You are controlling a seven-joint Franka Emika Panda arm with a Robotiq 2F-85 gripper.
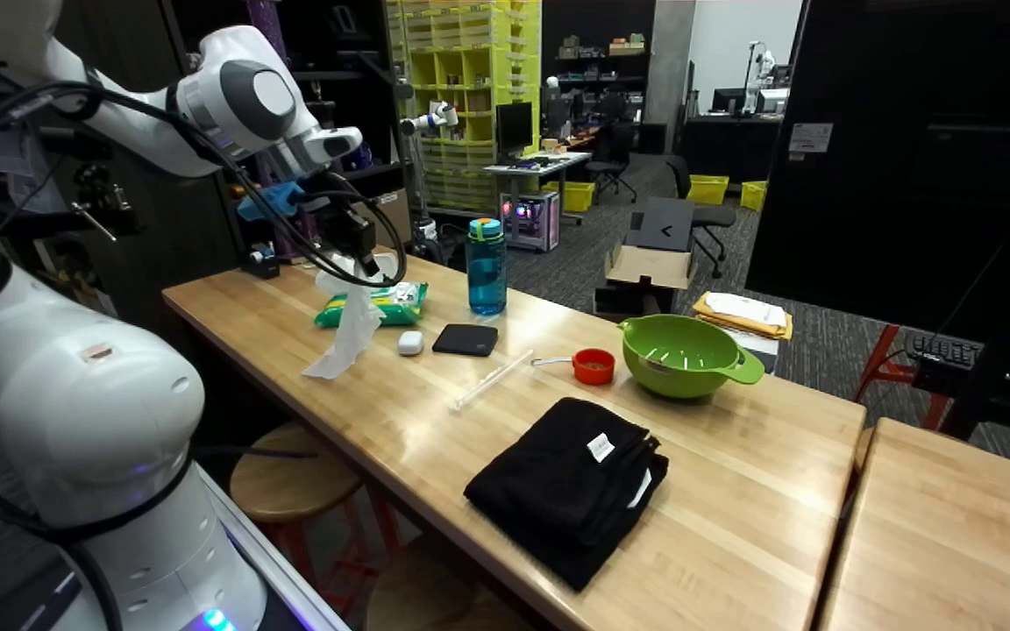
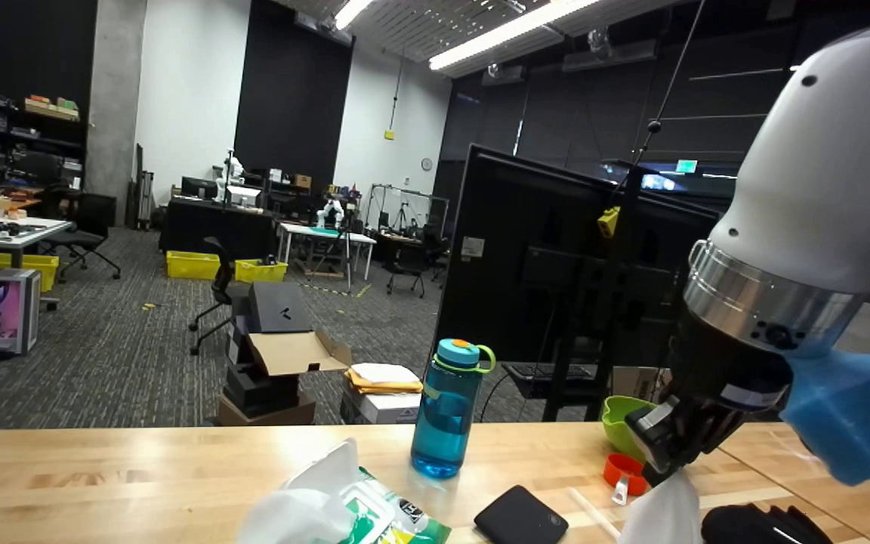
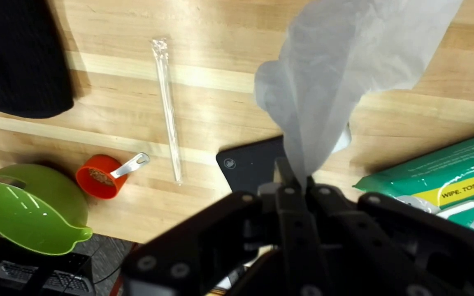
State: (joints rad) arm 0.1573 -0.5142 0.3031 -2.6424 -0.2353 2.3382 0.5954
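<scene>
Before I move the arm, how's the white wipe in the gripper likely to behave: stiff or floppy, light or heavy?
Likely floppy: the white wipe hangs in loose folds below the gripper. Probably light for its size, since it looks like a thin, crumpled sheet. It may swing or flutter, as only its upper end looks pinched.

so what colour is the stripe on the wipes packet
Yellow; the stripe shows best in the wrist view.
</scene>
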